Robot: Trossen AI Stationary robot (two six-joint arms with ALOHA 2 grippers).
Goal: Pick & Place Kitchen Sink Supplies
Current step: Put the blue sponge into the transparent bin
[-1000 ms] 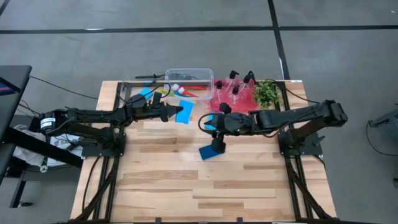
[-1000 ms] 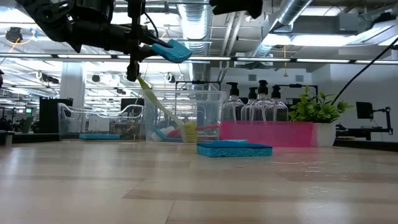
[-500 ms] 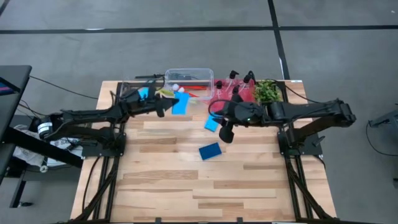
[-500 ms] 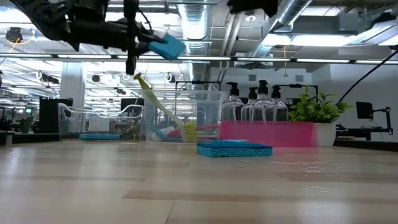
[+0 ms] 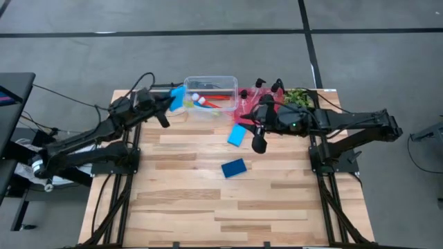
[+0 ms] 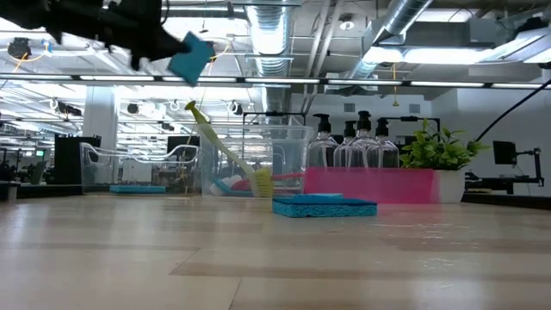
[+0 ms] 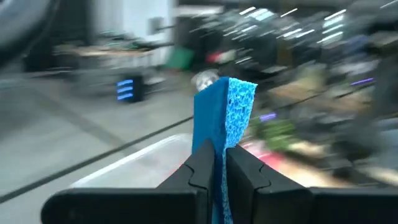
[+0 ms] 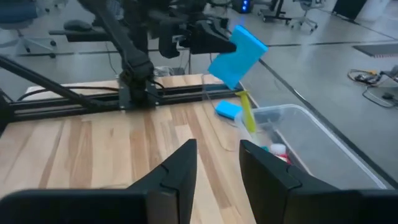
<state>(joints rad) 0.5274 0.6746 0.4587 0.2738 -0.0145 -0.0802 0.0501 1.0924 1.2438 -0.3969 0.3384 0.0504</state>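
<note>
My left gripper (image 5: 169, 104) (image 7: 217, 171) is shut on a bright blue sponge (image 5: 178, 97) (image 6: 191, 58), high in the air by the left rim of the clear tub (image 5: 211, 88). My right gripper (image 5: 246, 126) (image 8: 217, 168) is open and holds nothing; it points level toward the table's left, beside a second blue sponge (image 5: 237, 135) lying on the table. A third sponge (image 5: 234, 168) (image 6: 325, 207) lies flat nearer the middle. Pump bottles (image 5: 261, 95) (image 6: 349, 146) stand in the red tray. A yellow-green brush (image 6: 219, 146) leans against the tub's rim, and a red brush (image 5: 218, 101) lies inside. My left gripper pinches the sponge's lower edge (image 7: 219, 146) between its two fingers. The sponge stands on edge past the fingertips (image 7: 244, 165) and is lifted clear of the table. In the low view it hangs tilted in front of the gripper.
A leafy green plant (image 5: 296, 102) (image 6: 435, 146) stands at the tray's right end. A small blue piece (image 8: 228, 110) lies near the far-left corner by the brush handle. Bare wood (image 5: 228, 207) fills the near half of the table.
My left gripper has carried the sponge from near the table's middle toward the far-left, up to the tub's left rim, and the sponge has turned from flat to tilted. My right gripper has drawn back toward the red tray and risen out of the low view.
</note>
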